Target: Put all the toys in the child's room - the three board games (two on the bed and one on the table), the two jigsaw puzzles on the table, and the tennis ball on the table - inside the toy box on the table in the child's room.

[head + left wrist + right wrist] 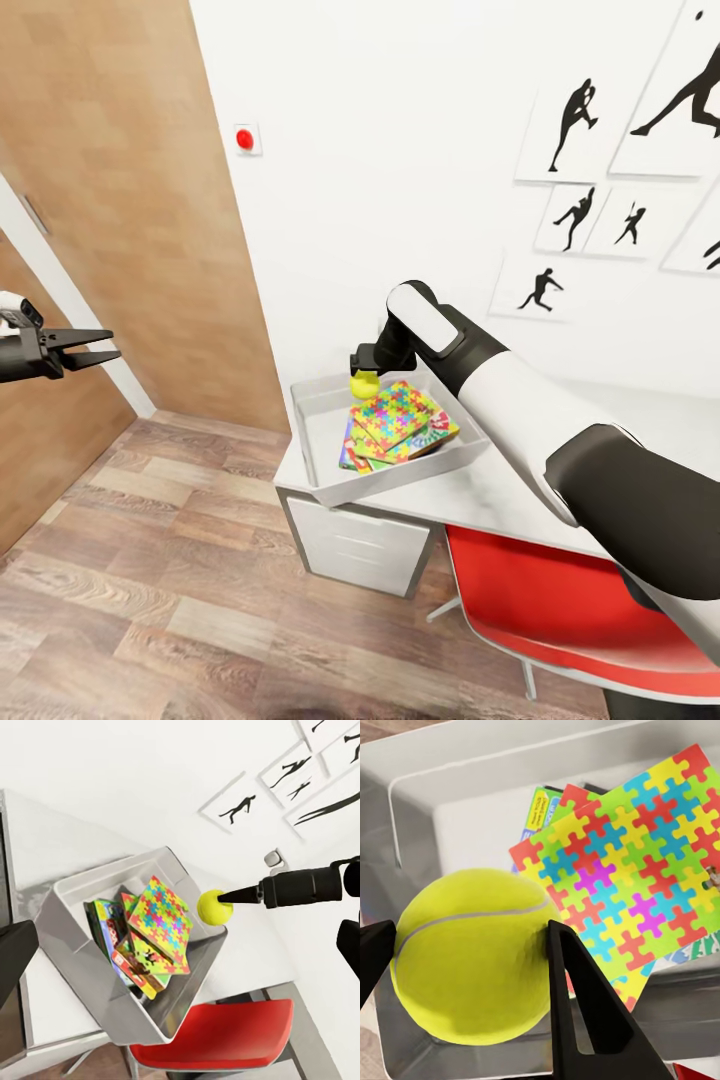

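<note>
A yellow-green tennis ball hangs over the far side of the grey toy box, with my right gripper shut on it. In the right wrist view the ball sits between the two black fingers, above the box's inside. In the box lies a stack of colourful flat boxes topped by a jigsaw puzzle, also seen from the left wrist camera as the puzzle beside the ball. My left gripper stands open, far left, away from the table.
The toy box rests on a white table with drawers beneath. A red chair is tucked under the table at lower right. A wooden door stands at the left, with wood floor in front.
</note>
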Controlling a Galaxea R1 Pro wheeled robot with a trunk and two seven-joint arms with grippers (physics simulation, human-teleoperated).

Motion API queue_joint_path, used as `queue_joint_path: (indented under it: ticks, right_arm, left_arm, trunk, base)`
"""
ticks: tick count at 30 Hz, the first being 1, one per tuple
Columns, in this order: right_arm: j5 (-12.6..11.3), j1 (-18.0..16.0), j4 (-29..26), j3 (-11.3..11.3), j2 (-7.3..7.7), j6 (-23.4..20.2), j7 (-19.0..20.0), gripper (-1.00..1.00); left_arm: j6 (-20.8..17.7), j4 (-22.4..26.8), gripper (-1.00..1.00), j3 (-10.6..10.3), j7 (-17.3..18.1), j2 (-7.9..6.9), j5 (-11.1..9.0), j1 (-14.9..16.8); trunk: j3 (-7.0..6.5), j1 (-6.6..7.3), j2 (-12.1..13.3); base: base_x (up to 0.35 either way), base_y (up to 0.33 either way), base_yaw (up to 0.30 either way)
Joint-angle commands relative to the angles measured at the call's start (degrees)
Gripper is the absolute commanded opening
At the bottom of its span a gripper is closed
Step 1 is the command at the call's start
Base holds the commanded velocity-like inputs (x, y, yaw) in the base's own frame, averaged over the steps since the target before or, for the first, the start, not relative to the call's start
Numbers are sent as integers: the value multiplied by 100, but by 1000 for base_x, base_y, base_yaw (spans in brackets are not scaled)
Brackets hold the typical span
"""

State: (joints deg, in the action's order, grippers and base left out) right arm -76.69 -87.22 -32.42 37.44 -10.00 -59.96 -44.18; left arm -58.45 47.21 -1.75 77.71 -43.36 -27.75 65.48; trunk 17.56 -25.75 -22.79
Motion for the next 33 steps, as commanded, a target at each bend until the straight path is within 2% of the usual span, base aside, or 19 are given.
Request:
queue_joint_path:
  ticks: [1,4,8,11,14,33]
  right_arm:
    - [-58,-8,-1,18,0,-4,-58,-100]
    - [-66,-11,-1,18,0,-4,-29,-100]
    - [-77,-14,-1,18,0,-4,213,-100]
    - [-65,-15,-1,18,0,-4,771,-100]
    - [-60,-15,-1,18,0,-4,952,-100]
    - [-91,-15,-8,18,0,-4,1087,-100]
  left_arm:
    - [-52,-3,100,-18,16,-6,-20,8]
    - [-52,-3,100,-18,15,0,-20,8]
    - [-52,-6,100,-18,11,3,-20,8]
    - [-52,-6,100,-18,10,-2,-20,6]
    - [-52,-7,100,-18,9,-4,-20,3]
    - [-52,-7,100,-18,16,-6,-20,0]
  trunk:
    - [21,-3,-13]
    - [49,-3,-13]
    - [86,-3,-13]
    - [114,-3,-13]
    - [142,-3,-13]
    - [320,-3,-13]
  base:
    - [0,0,0]
    - [0,0,0]
    - [0,0,0]
    - [0,0,0]
    - [0,0,0]
    - [0,0,0]
